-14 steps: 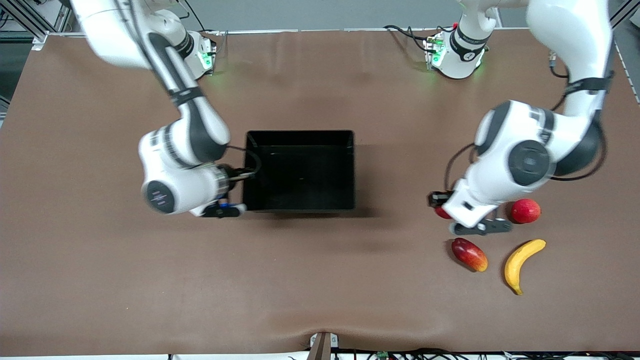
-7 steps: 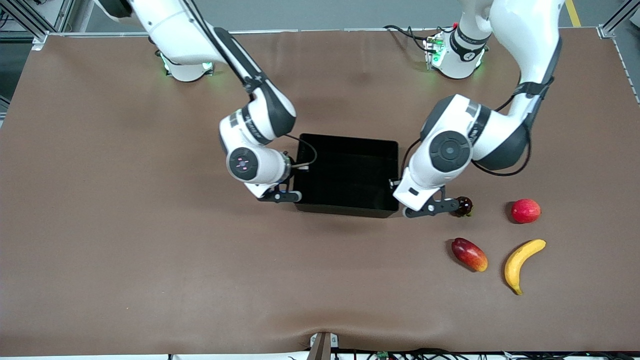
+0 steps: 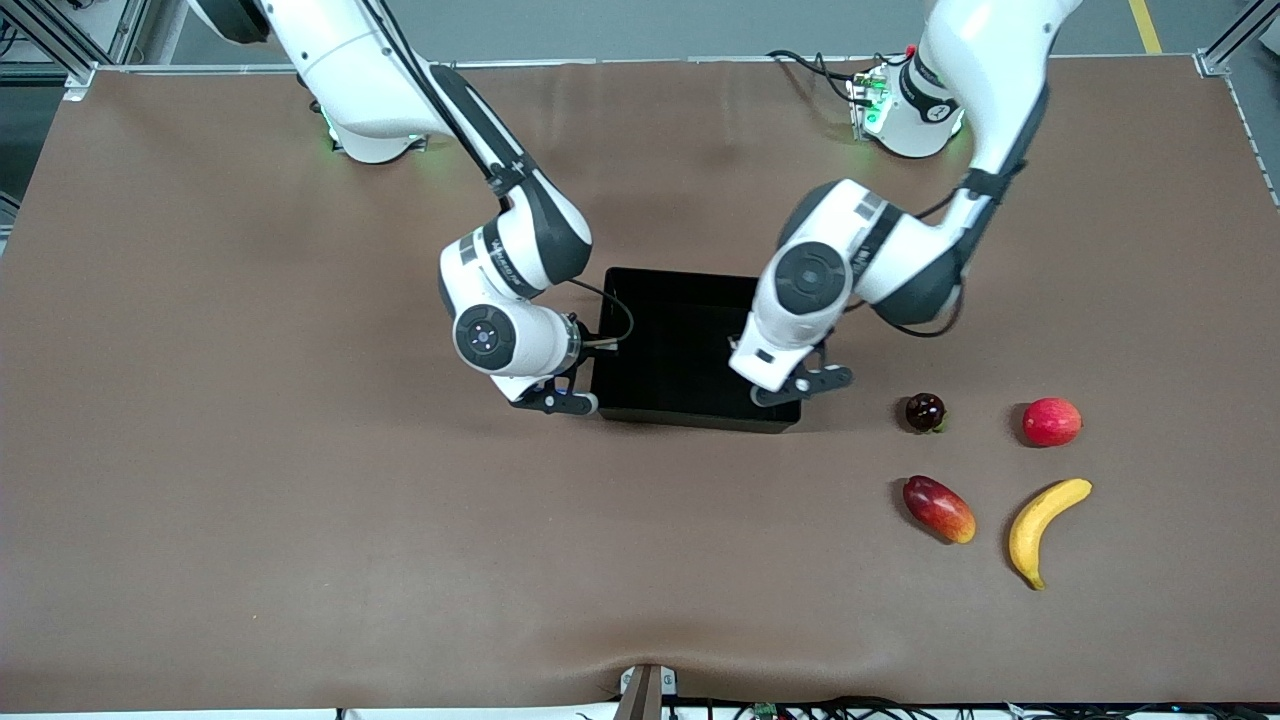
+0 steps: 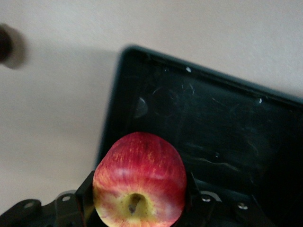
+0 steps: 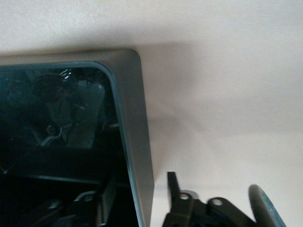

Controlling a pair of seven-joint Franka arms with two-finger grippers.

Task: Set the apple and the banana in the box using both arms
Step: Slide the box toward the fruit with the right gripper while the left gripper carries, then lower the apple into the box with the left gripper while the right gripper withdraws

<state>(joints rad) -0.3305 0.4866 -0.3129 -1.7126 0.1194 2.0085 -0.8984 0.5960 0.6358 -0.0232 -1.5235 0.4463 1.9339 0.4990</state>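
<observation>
**Spotter:** What have you got, and where?

**Me:** My left pincer (image 3: 800,385) is clenched on the apple (image 4: 139,182), one finger on each flank and the stem dimple facing my wrist camera. It hangs over the box (image 3: 680,272), just inside the end wall toward my left arm's end of the bench (image 3: 300,550).

**Spotter:** How do you expect it to handle?

**Me:** I judge it light, firm and smooth-skinned, so it should roll once freed. A hold across its widest part suits it. I would let go low, since a drop may bruise it or bounce it off the glossy floor.

**Spotter:** And the banana?

**Me:** The banana (image 3: 1040,528) lies on the bench toward my left arm's end, nearer the front camera than the box, beside an oblong red-orange fruit (image 3: 938,508). It looks softer, so I would take it across the middle of its curve, gently.

**Spotter:** Is there room to move?

**Me:** The box floor shows bare, and its walls are low but upright, so I must lift clear of the rim before swinging out. A dark round fruit (image 3: 925,411) and a pinkish-red fruit (image 3: 1051,421) lie between the box and the banana.

**Spotter:** And your right pincer?

**Me:** My right pincer (image 3: 560,402) sits at the box wall toward my right arm's end. I cannot tell whether it is clamped there.
</observation>
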